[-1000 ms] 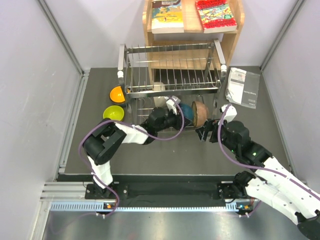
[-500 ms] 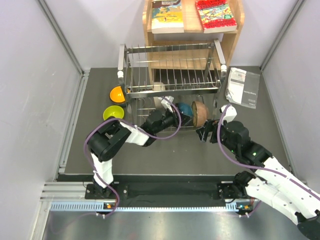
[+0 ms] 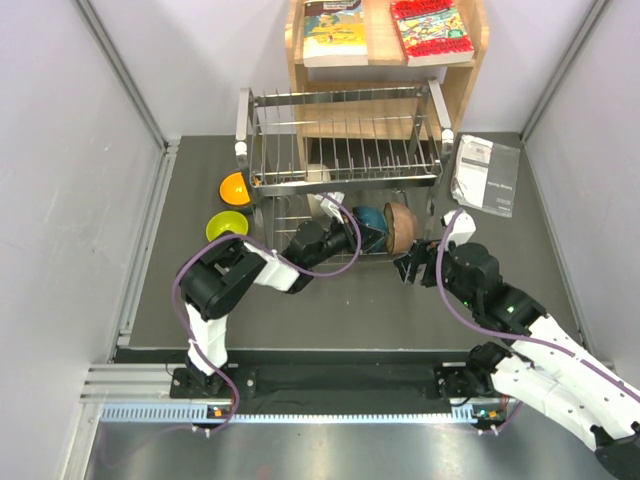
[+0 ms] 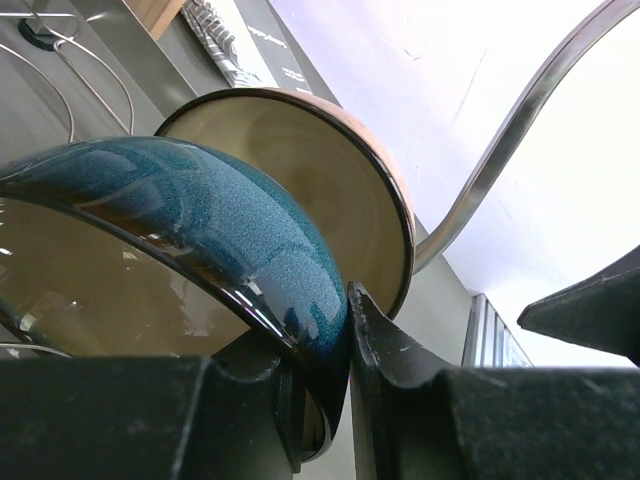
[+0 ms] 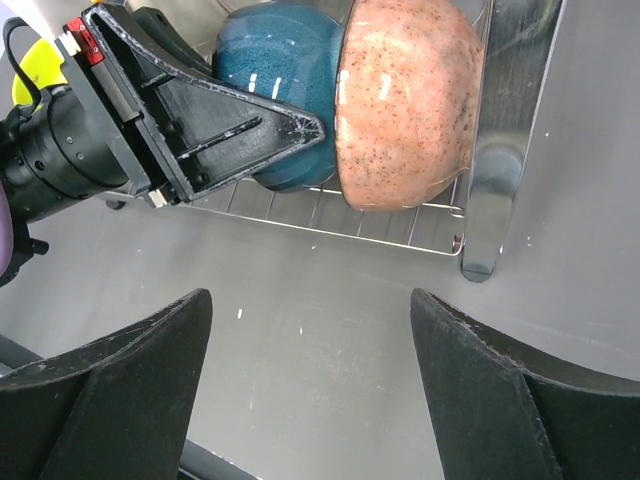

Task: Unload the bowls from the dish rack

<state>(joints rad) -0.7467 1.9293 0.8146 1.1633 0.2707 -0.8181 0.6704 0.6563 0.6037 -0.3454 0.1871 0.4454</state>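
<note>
Left gripper (image 4: 345, 335) is pinched nearly closed on the rim of the teal-blue glossy glazed bowl (image 4: 200, 200), one finger inside and one outside. The bowl stands on edge in the lower tier of the silver wire dish rack (image 3: 345, 150), right up against the pinkish-tan speckled bowl (image 5: 405, 100). It's probably ceramic: rigid, heavyish for a rim pinch, slick glaze, chips if knocked on wire or its neighbour. The rim is the only reachable hold, so it wants a deep bite. Left arm is stretched low, reaching in from front-left. Right gripper (image 5: 308, 300) is spread wide and empty, hovering just before the pinkish bowl.
</note>
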